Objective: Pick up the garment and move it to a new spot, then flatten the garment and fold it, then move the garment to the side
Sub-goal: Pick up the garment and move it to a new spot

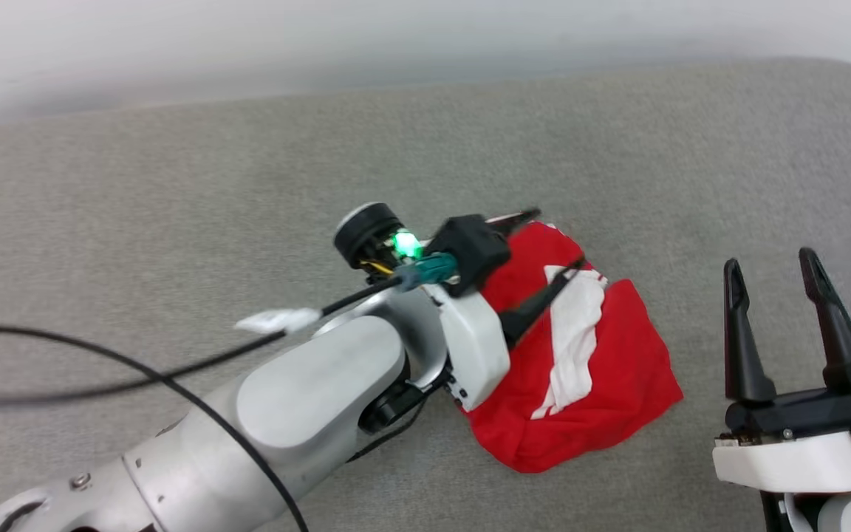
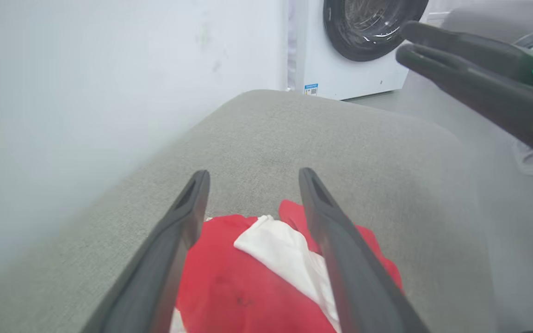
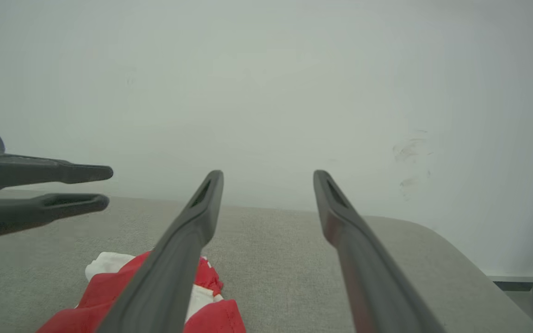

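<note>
The garment [image 1: 603, 369] lies bunched in a compact red bundle on the grey padded surface [image 1: 174, 185], with a white strip across its top. Its print is hidden. My left gripper [image 1: 561, 237] hovers open high above the bundle's far left part, its two fingers straddling the white strip. Between those fingers in the left wrist view [image 2: 253, 175] sits the garment [image 2: 238, 286], red and white. My right gripper [image 1: 771, 260] stands open to the right of the bundle, apart from it and holding nothing. In the right wrist view the garment [image 3: 100, 289] lies low left, beneath the left gripper [image 3: 107, 187].
A pale wall runs behind the surface. A white washing machine [image 2: 350, 46] with a dark round door stands beyond the surface's rounded far end. A black cable [image 1: 100, 369] trails from my left arm. Bare grey surface lies all around the bundle.
</note>
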